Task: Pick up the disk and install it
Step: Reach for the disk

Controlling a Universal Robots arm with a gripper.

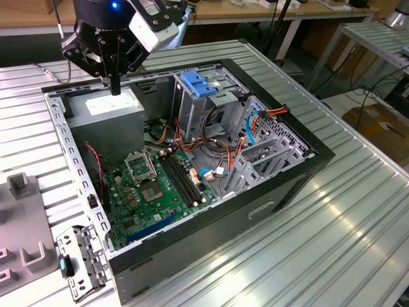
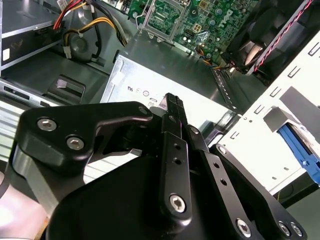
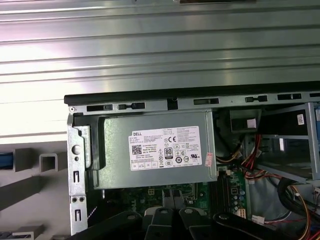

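1. Your gripper (image 1: 115, 86) is matte black throughout, built of jointed link arms that narrow into slim fingers (image 2: 173, 135).
2. In the second wrist view you can see round silver screw heads (image 2: 176, 202) set into the black links, and small holes along the middle finger bar.
3. The fingertip pad (image 2: 173, 101) is black and ribbed.
4. A blue light (image 1: 115, 6) glows on the black wrist body above the gripper.
5. A white-and-grey boxy housing (image 1: 153, 27) sits on the wrist's side.
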